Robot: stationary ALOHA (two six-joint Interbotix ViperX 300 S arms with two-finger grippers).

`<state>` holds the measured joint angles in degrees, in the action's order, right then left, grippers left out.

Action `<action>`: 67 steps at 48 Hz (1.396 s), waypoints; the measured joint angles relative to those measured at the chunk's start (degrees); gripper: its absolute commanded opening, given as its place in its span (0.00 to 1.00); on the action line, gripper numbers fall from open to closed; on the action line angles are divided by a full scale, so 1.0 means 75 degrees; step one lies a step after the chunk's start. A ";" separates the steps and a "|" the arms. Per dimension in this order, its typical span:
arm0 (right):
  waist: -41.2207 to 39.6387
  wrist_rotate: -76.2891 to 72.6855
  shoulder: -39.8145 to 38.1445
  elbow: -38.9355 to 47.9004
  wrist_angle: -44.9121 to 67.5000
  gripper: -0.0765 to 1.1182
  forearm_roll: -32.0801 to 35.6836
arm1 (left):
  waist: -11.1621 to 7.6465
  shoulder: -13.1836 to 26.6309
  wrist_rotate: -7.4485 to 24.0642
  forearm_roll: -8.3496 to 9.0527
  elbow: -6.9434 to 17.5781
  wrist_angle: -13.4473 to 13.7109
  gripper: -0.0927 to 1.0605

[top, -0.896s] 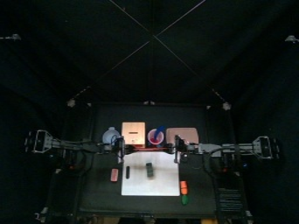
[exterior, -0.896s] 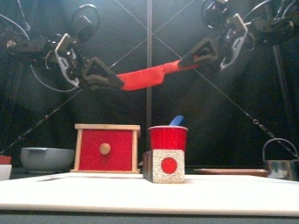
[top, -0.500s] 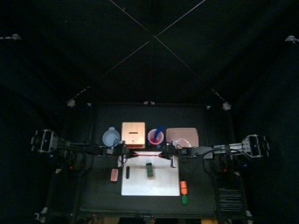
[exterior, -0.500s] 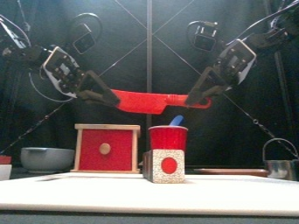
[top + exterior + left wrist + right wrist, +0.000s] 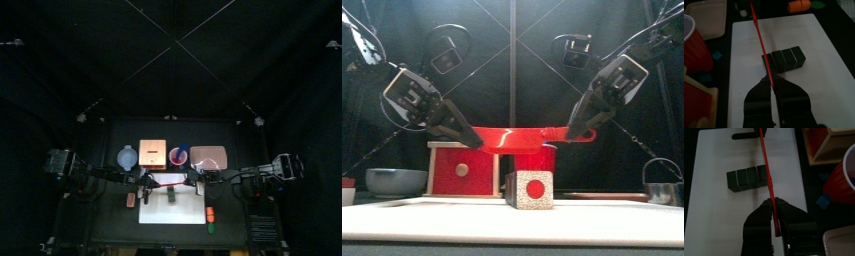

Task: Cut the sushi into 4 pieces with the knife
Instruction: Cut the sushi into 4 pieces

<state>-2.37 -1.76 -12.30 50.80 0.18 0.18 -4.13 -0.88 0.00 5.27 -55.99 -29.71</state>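
The left gripper (image 5: pixel 472 137) and right gripper (image 5: pixel 573 134) each pinch one end of the red knife (image 5: pixel 517 135), jaws closed on it. The knife hangs level above the sushi roll (image 5: pixel 784 58) on the white board (image 5: pixel 821 55)

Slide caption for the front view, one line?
Left gripper and right gripper hold the red knife level above the sushi roll.

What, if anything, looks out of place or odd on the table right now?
The red knife, held at its ends by the left gripper and right gripper, hangs over one end of the sushi roll, not over a seam between blocks. Nothing looks spilled or damaged.
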 measured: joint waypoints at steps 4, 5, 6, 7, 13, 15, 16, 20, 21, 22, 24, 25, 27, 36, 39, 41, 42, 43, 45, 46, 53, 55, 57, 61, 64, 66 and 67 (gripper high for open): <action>0.0012 -0.0012 0.0059 0.0000 -0.0023 0.14 0.0000 | -0.0082 0.0094 0.0000 -0.0059 0.0059 0.0000 0.34; 0.0012 0.0000 0.0070 0.0000 -0.0035 0.14 0.0000 | -0.0105 0.0117 0.0000 -0.0070 0.0059 0.0000 0.34; 0.0012 0.0000 0.0082 0.0000 -0.0035 0.14 0.0000 | -0.0117 0.0129 0.0012 -0.0094 0.0059 0.0000 0.34; 0.0000 -0.0012 0.0094 0.0012 -0.0035 0.14 0.0000 | -0.0129 0.0141 0.0012 -0.0105 0.0059 0.0000 0.34; 0.0012 0.0000 0.0199 0.0000 -0.0047 0.14 -0.0035 | -0.0176 0.0246 0.0000 -0.0176 0.0105 0.0000 0.34; 0.0012 0.0000 0.0234 0.0000 -0.0047 0.14 -0.0035 | -0.0176 0.0305 0.0000 -0.0199 0.0117 0.0000 0.34; 0.0012 -0.0012 0.0258 0.0000 -0.0047 0.14 -0.0047 | -0.0188 0.0340 0.0000 -0.0211 0.0129 0.0000 0.34; 0.0012 -0.0012 0.0363 0.0012 -0.0047 0.14 -0.0047 | -0.0211 0.0469 0.0000 -0.0281 0.0176 0.0000 0.34; 0.0012 -0.0012 0.0387 0.0012 -0.0047 0.14 -0.0047 | -0.0223 0.0504 0.0000 -0.0293 0.0188 0.0000 0.34; 0.0012 0.0000 0.0410 0.0012 -0.0047 0.14 -0.0047 | -0.0246 0.0539 0.0000 -0.0305 0.0211 0.0000 0.34; 0.0012 0.0000 0.0445 0.0012 -0.0035 0.14 -0.0047 | -0.0270 0.0598 0.0000 -0.0316 0.0234 0.0000 0.34; 0.0012 -0.0012 0.0469 0.0012 -0.0047 0.14 -0.0047 | -0.0281 0.0621 0.0000 -0.0316 0.0246 0.0000 0.34; 0.0012 0.0000 0.0492 0.0000 -0.0047 0.14 -0.0047 | -0.0293 0.0680 0.0000 -0.0316 0.0270 0.0000 0.34; 0.0047 0.0000 0.0563 0.0012 -0.0059 0.14 -0.0082 | -0.0363 0.0844 0.0000 -0.0328 0.0352 0.0000 0.34; 0.0070 -0.0012 0.0598 0.0012 -0.0059 0.14 -0.0117 | -0.0387 0.0891 -0.0012 -0.0328 0.0387 0.0000 0.34; 0.0082 0.0000 0.0621 0.0012 -0.0059 0.14 -0.0152 | -0.0410 0.0902 -0.0012 -0.0328 0.0387 0.0000 0.34; 0.0094 0.0000 0.0633 0.0012 -0.0059 0.14 -0.0164 | -0.0422 0.0914 0.0000 -0.0328 0.0398 0.0000 0.34; 0.0105 0.0000 0.0633 0.0012 -0.0059 0.14 -0.0176 | -0.0434 0.0926 0.0000 -0.0328 0.0398 0.0000 0.34; 0.0117 0.0000 0.0645 0.0012 -0.0059 0.14 -0.0199 | -0.0457 0.0949 -0.0012 -0.0328 0.0398 -0.0012 0.34; 0.0129 0.0000 0.0645 0.0000 -0.0059 0.14 -0.0199 | -0.0457 0.0949 -0.0012 -0.0328 0.0398 -0.0012 0.34; 0.0246 0.0000 0.0727 0.0000 -0.0059 0.14 -0.0246 | -0.0539 0.0973 -0.0012 -0.0352 0.0410 -0.0023 0.34; 0.0258 0.0000 0.0762 0.0000 -0.0059 0.14 -0.0234 | -0.0551 0.0996 -0.0012 -0.0375 0.0410 -0.0012 0.34; 0.0270 0.0000 0.0797 0.0000 -0.0059 0.14 -0.0258 | -0.0551 0.1043 0.0000 -0.0410 0.0422 0.0000 0.34; 0.0270 0.0000 0.1148 -0.0047 -0.0047 0.14 -0.0281 | -0.0539 0.1230 -0.0012 -0.0457 0.0457 0.0023 0.34; 0.0270 0.0000 0.1219 -0.0105 -0.0059 0.14 -0.0305 | -0.0551 0.1336 0.0000 -0.0516 0.0469 0.0023 0.34; 0.0270 0.0000 0.1324 -0.0129 -0.0047 0.14 -0.0305 | -0.0539 0.1453 0.0000 -0.0562 0.0492 0.0023 0.34; 0.0281 0.0000 0.1383 -0.0141 -0.0047 0.14 -0.0305 | -0.0551 0.1512 0.0000 -0.0586 0.0492 0.0023 0.33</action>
<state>-0.26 -1.76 -1.93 49.75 -0.18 -2.11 -8.26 10.46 0.00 0.88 -52.29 -29.53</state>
